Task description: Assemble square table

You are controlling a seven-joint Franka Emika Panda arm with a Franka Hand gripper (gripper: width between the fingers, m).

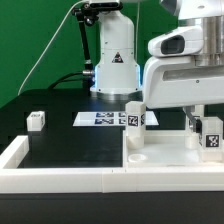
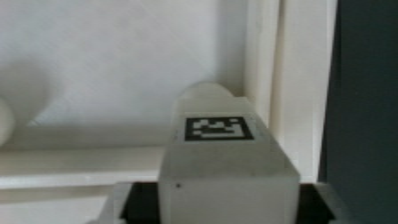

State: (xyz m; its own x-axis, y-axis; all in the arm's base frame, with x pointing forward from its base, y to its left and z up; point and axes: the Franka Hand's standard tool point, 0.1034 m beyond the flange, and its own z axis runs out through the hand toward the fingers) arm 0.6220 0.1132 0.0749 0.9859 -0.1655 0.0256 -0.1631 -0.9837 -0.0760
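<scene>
Claw (image 1: 203, 128) is clamped on a held leg (image 1: 211, 138), fingers closed against its sides. The wrist view shows the same held leg (image 2: 221, 160) tag-up between the finger bodies. The leg stands upright, right at the corner of the table top (image 1: 165, 158) on the exterior view's right, close beside the raised rim (image 2: 263, 60). Whether its foot already touches the top can't be told, because the leg hides the seat.

Step in hand, by my read, is seating this leg in that corner. To do it well:
- keep the leg vertical and come straight down;
- centre it on the corner seat, off the rim;
- keep the grip firm until the leg bites, turning it if it threads;
- only then let go.

The risk is a tilted leg jamming against the rim or nudging the top.

Further out, a standing leg (image 1: 133, 117) is upright on the top's far corner, on the exterior view's left. The marker board (image 1: 98, 118) lies flat behind it. A loose leg (image 1: 37, 121) sits well apart on the black worktop, at the exterior view's left.
</scene>
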